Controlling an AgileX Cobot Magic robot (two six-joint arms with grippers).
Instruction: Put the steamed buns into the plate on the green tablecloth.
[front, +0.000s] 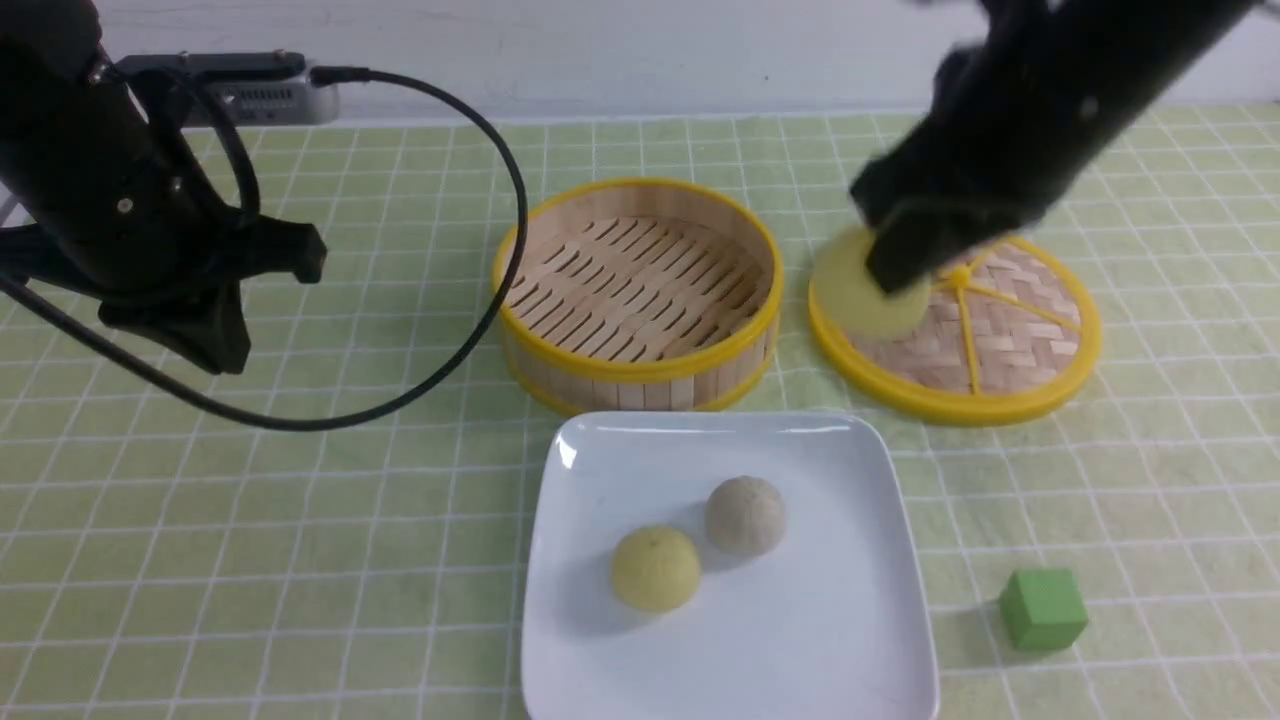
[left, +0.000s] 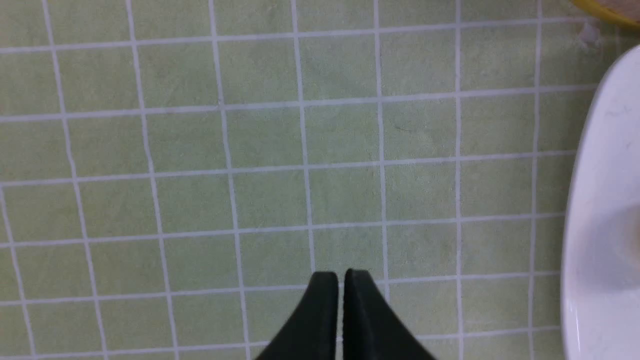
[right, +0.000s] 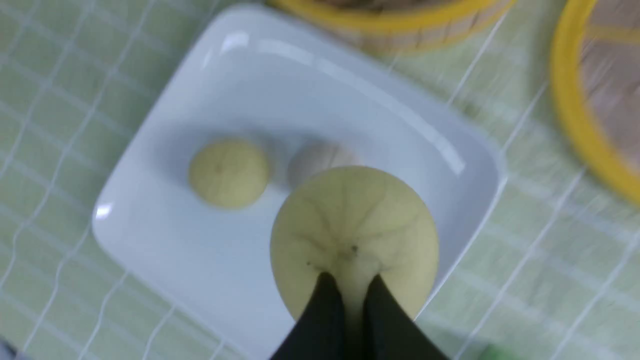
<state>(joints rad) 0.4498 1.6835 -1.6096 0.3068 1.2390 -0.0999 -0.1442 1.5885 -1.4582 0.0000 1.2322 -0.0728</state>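
Note:
The white square plate (front: 830, 640) lies on the green tablecloth (front: 300, 560) at the front middle. A pale yellow bun (front: 655, 568) and a beige-grey bun (front: 745, 514) sit in it. My right gripper (front: 895, 275) is shut on a second pale yellow bun (front: 865, 290) and holds it in the air, in front of the woven lid. In the right wrist view the held bun (right: 355, 225) hangs over the plate's (right: 165, 235) edge, with the two other buns (right: 229, 172) beyond. My left gripper (left: 341, 280) is shut and empty above bare cloth, left of the plate (left: 600, 250).
An empty bamboo steamer basket (front: 640, 295) stands behind the plate. Its woven yellow-rimmed lid (front: 990, 340) lies to the right of it. A green cube (front: 1042, 608) sits right of the plate. A black cable (front: 500, 250) loops from the left arm past the basket.

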